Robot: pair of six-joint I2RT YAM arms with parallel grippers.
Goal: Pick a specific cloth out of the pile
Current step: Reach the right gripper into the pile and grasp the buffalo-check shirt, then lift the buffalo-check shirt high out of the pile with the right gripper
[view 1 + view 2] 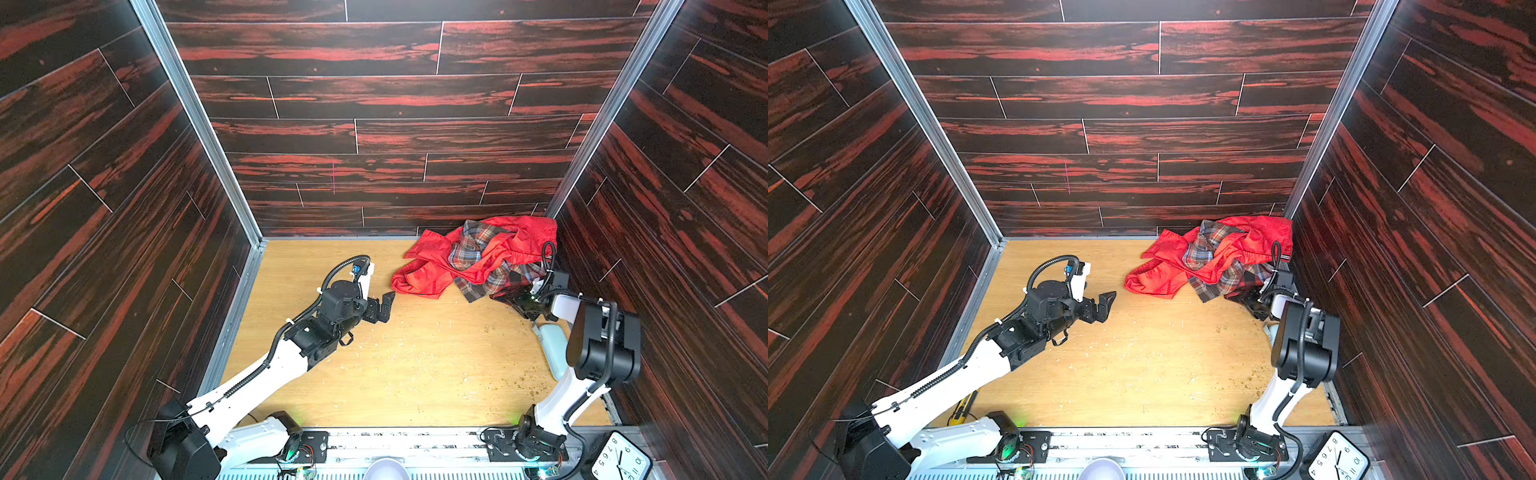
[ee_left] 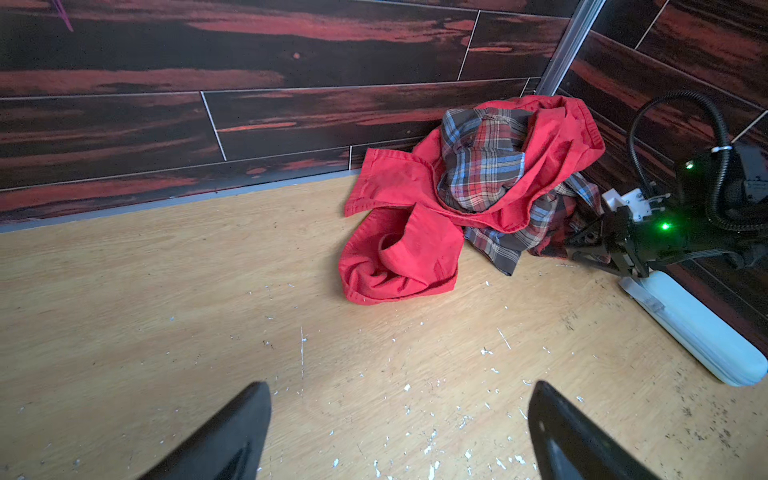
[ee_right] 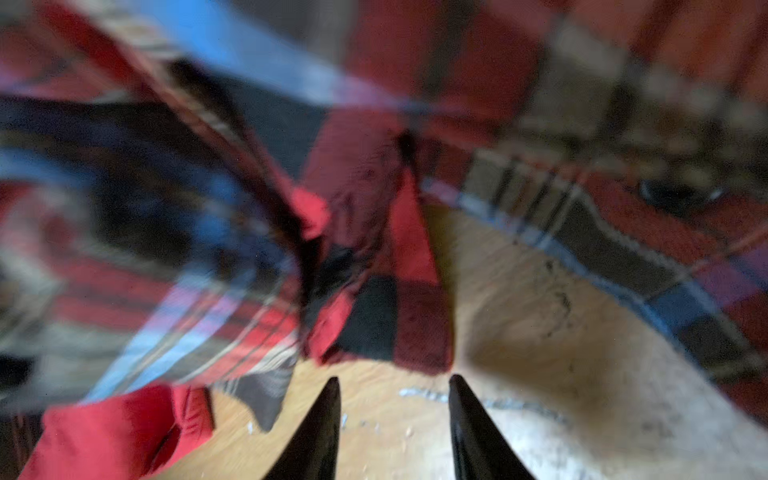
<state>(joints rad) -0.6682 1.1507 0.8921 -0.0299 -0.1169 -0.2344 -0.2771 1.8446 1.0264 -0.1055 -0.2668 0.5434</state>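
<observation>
Fingers [image 3: 322,428] of right gripper [image 3: 394,380]: narrowly parted, empty, tips just short of red-and-black buffalo-check flannel shirt [image 3: 374,320] flap at near edge of red-and-plaid clothes pile [image 1: 432,266]; left gripper [image 2: 401,384] wide, idle, well apart; step judged approach; next: advance, pinch check flap alone.

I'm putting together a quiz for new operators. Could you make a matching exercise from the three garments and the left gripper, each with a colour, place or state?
Things: 1 plain red garment; 2 fine plaid shirt; 3 buffalo-check shirt; 4 left gripper.
States: A jaws wide apart over bare table; B large squares, just ahead of the right gripper; C grey, blue and red checks; D reaches furthest toward the table's middle.
Pairs: 1-D; 2-C; 3-B; 4-A.
</observation>
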